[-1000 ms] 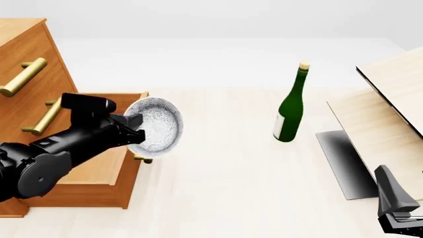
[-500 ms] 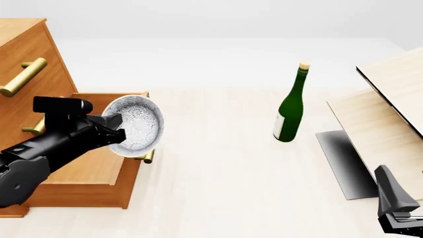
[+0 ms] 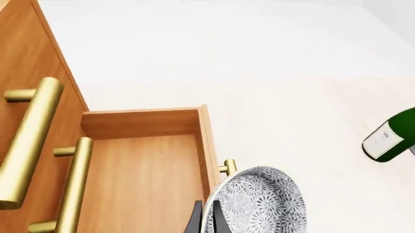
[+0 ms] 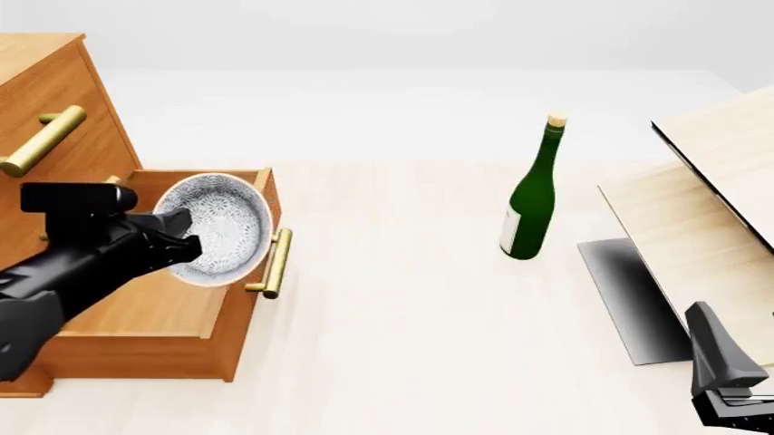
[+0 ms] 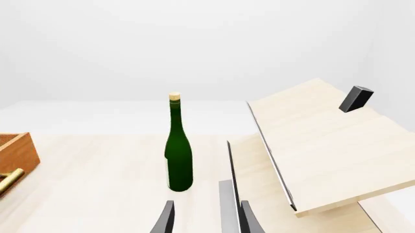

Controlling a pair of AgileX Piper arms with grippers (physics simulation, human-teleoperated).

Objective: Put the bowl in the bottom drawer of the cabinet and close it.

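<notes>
Two arms on show, and the left one has the action. At the left of the front view the left gripper (image 4: 181,237) pinches the rim of the bowl (image 4: 217,230), its fingers (image 3: 194,221) pressed onto the near edge. That speckled white-grey bowl is tipped up on its side, hollow facing right, held in the air above the bottom drawer (image 4: 169,304). The left wrist view puts the bowl (image 3: 256,201) at the lower middle of the frame, just over the drawer's front wall, beside the short brass handle (image 3: 227,168).

The bottom drawer stands pulled out from the cabinet (image 4: 49,109), plain wood floor (image 3: 139,184) showing in the left wrist view, nothing resting on the part we can see. The cabinet fills the upper left of the front view, with a longer brass handle (image 4: 43,140) on a drawer front above.

Over at the lower right corner of the front view, the right gripper (image 4: 731,399) sits low beside pale wood panels (image 4: 713,208). In the right wrist view its fingers (image 5: 165,221) are spread apart with nothing between them. Ahead of them a green bottle (image 5: 178,155) stands upright on the counter (image 4: 423,308), right of centre in the front view, well apart from the cabinet.
</notes>
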